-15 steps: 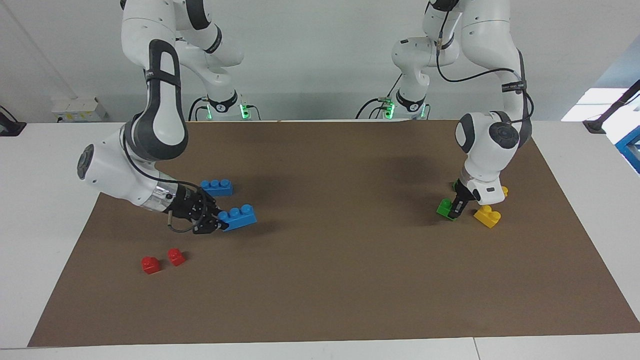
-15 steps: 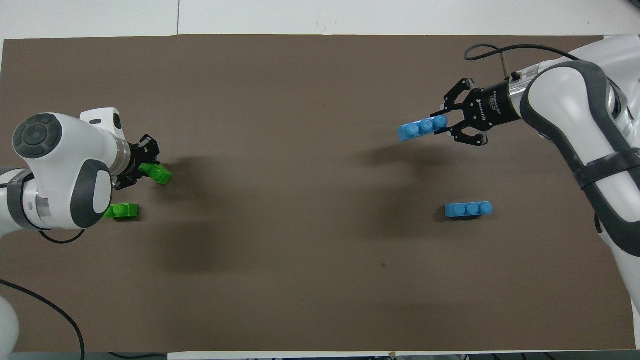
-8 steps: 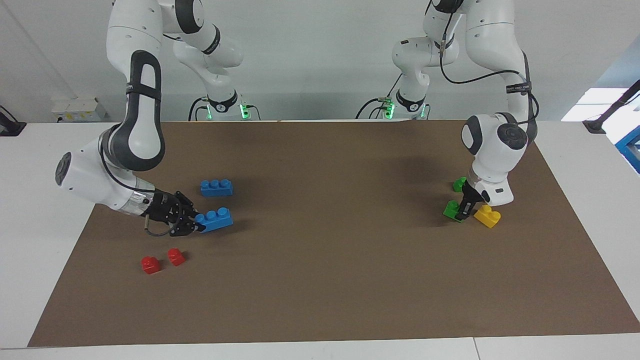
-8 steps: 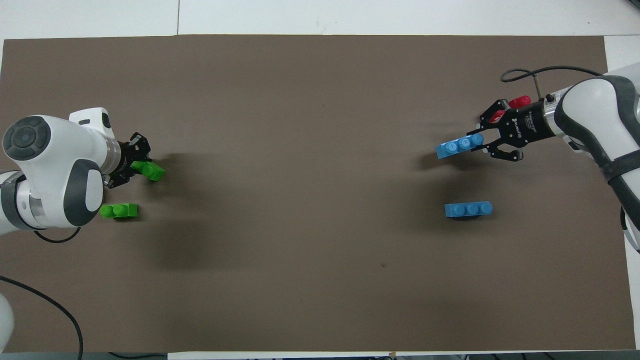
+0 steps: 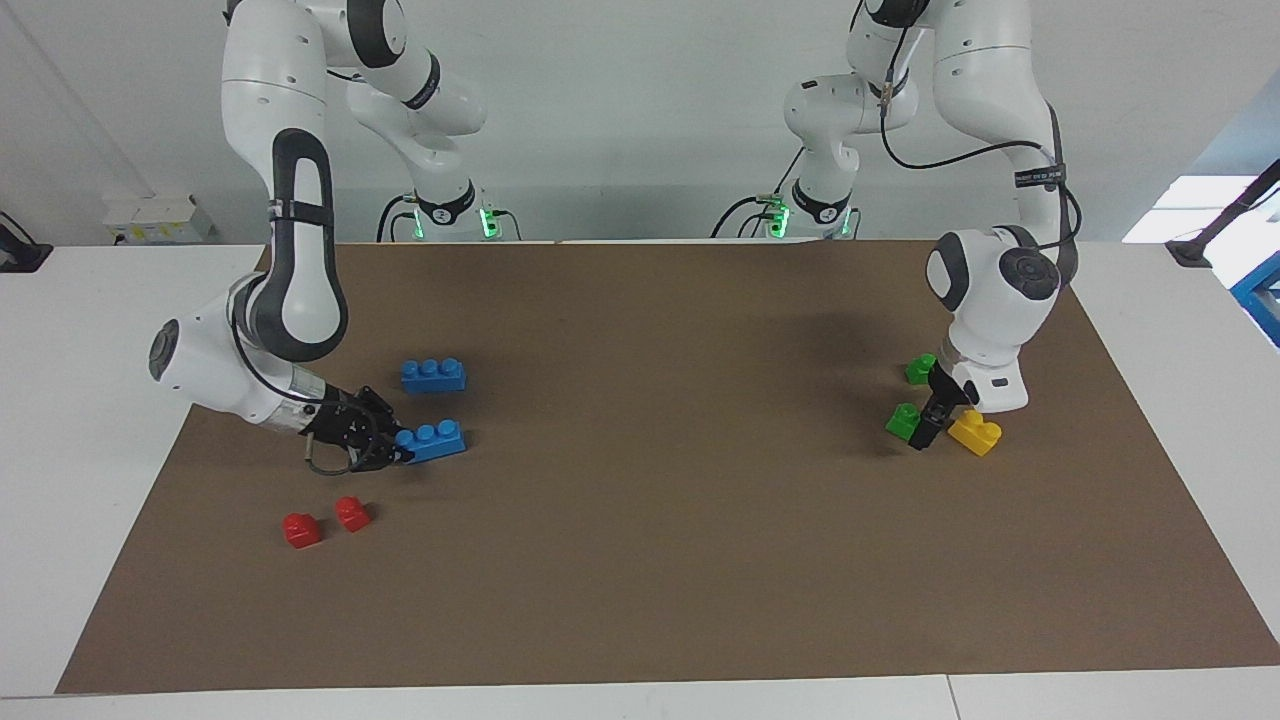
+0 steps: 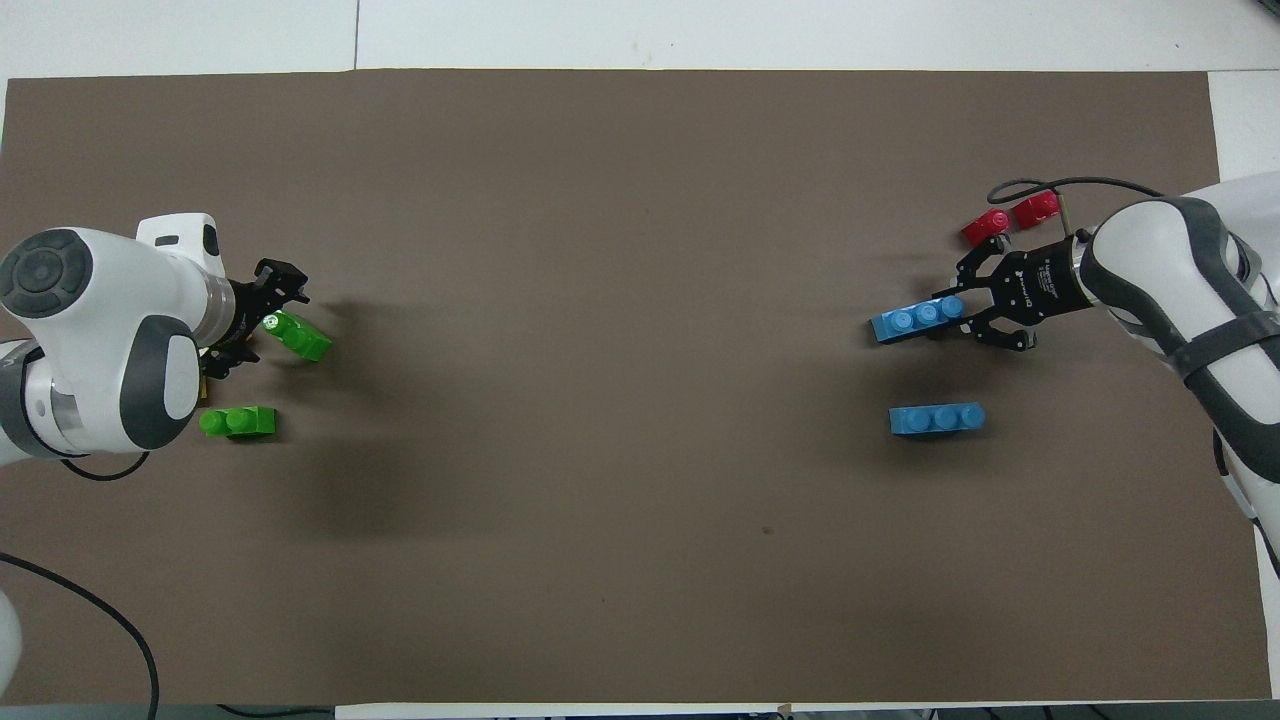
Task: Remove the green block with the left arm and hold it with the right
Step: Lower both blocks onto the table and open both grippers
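A green block (image 5: 903, 420) rests on the brown mat (image 5: 650, 560) at the left arm's end; it also shows in the overhead view (image 6: 302, 340). My left gripper (image 5: 928, 425) is down at the mat against that block's end, between it and a yellow brick (image 5: 975, 432); in the overhead view the left gripper (image 6: 255, 322) sits at the block's end. A second green block (image 5: 920, 368) (image 6: 240, 422) lies nearer the robots. My right gripper (image 5: 395, 448) (image 6: 960, 310) is shut on one end of a blue three-stud brick (image 5: 432, 440) (image 6: 915, 320), low at the mat.
Another blue three-stud brick (image 5: 433, 374) (image 6: 937, 418) lies nearer the robots than the held one. Two small red bricks (image 5: 300, 529) (image 6: 985, 227) lie farther from the robots, beside the right gripper. The left wrist hides most of what lies beneath it in the overhead view.
The left gripper let go of the tilted green block and has stayed at its end. The right gripper carried the blue brick toward its own end of the table and lowered it.
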`<move>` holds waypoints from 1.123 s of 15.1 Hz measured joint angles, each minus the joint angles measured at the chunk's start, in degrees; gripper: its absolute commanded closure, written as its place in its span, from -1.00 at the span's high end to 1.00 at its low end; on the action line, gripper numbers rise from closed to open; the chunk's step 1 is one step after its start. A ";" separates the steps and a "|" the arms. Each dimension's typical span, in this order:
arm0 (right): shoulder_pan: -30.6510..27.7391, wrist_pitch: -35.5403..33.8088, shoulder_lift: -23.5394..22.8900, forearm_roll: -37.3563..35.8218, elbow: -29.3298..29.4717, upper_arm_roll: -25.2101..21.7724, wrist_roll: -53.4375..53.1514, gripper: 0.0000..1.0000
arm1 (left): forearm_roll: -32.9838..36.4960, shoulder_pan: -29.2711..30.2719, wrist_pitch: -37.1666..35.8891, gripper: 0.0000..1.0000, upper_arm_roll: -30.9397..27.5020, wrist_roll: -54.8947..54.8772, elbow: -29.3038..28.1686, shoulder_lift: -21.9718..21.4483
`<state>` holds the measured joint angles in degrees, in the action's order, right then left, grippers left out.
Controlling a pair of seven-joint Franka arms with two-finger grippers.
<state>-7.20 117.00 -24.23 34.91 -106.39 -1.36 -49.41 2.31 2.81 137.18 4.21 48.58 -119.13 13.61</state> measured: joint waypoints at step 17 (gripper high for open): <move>0.28 -7.02 11.14 -3.00 2.90 0.35 -3.63 0.88 | 0.00 -0.05 -30.14 1.00 0.62 -30.35 16.29 -13.99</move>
<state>-6.92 109.98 -13.09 31.92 -103.49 -1.01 -53.04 2.30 2.76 107.04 4.83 18.23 -102.84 -0.37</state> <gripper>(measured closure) 0.097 0.000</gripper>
